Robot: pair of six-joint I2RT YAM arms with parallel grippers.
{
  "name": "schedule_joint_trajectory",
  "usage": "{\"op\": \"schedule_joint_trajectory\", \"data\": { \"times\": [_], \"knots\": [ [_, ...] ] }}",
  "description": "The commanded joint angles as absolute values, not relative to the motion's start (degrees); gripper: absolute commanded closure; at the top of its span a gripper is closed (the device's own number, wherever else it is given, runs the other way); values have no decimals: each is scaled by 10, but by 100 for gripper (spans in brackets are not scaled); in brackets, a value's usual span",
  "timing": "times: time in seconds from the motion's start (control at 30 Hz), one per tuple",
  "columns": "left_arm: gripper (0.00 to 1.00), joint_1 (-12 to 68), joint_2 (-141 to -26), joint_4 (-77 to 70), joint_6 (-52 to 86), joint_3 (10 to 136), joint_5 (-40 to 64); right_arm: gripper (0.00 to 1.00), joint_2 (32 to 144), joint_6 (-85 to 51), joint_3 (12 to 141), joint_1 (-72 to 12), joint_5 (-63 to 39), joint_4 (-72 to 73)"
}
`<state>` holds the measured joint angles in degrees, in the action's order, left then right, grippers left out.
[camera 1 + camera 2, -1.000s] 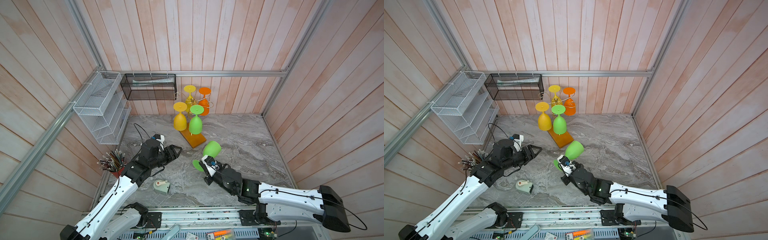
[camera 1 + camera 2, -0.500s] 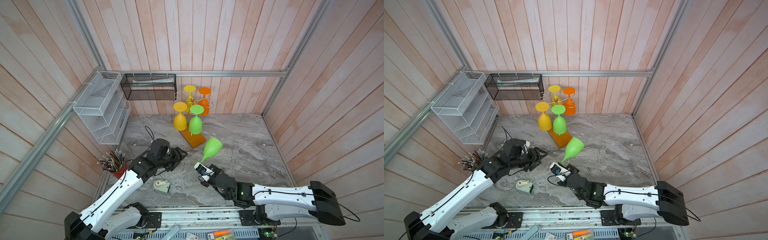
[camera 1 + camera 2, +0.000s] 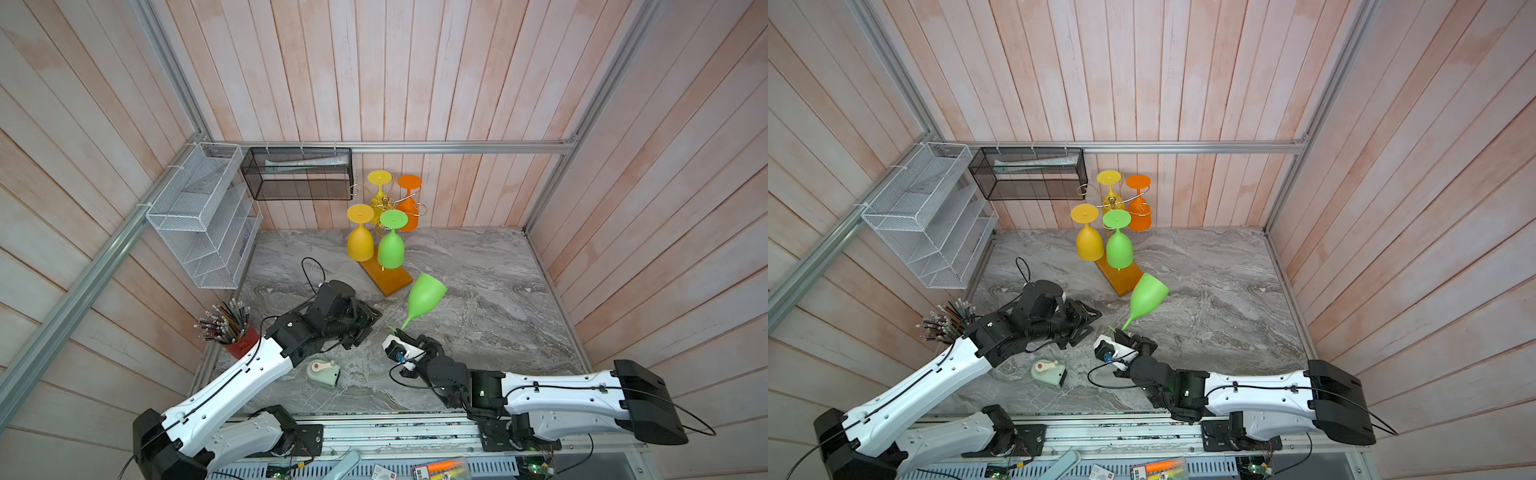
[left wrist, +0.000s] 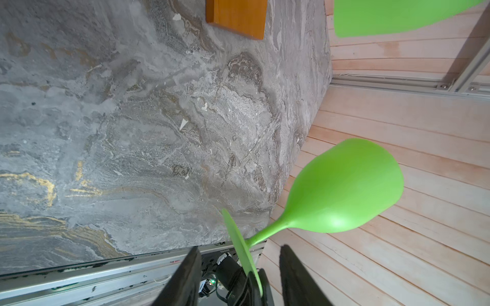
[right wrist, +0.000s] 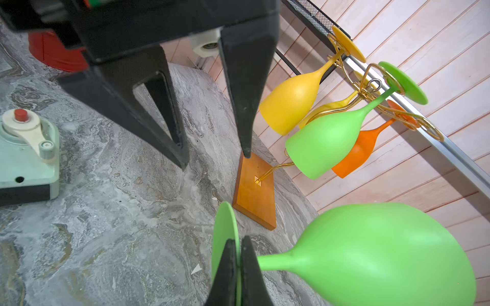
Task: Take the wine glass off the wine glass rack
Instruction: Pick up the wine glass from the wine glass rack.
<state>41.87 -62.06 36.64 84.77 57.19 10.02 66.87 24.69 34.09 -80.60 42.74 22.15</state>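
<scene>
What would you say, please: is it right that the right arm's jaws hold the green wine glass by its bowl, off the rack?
Not by its bowl: the right wrist view shows the right gripper with jaws pinched on the flat foot of the green wine glass. The rest stands: it is off the wine glass rack.

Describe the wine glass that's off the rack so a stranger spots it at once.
Find the gold wire wine glass rack on its orange-brown base near the back wall. Just in front of it, the right gripper pinches a lime-green wine glass by its foot. Unlike the green glass hanging upside down on the rack, it tilts bowl-up.
</scene>
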Motion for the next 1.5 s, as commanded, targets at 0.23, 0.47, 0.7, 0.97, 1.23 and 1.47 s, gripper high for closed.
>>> {"op": "schedule_joint_trajectory", "data": {
  "times": [0.23,0.47,0.7,0.97,1.23,1.47],
  "knots": [
    [52,423,-612,314,905,536,114,100,695,275,349,-828,460,242],
    [64,430,-620,294,926,527,130,100,701,279,354,-830,462,243],
    [64,433,-632,286,942,512,145,100,705,281,354,-831,471,249],
    [70,446,-650,259,960,494,154,100,712,282,353,-830,475,258],
    [77,448,-662,262,964,505,149,100,712,285,349,-830,474,267],
    [79,448,-678,272,962,509,159,100,713,288,349,-830,470,272]
  ]
}}
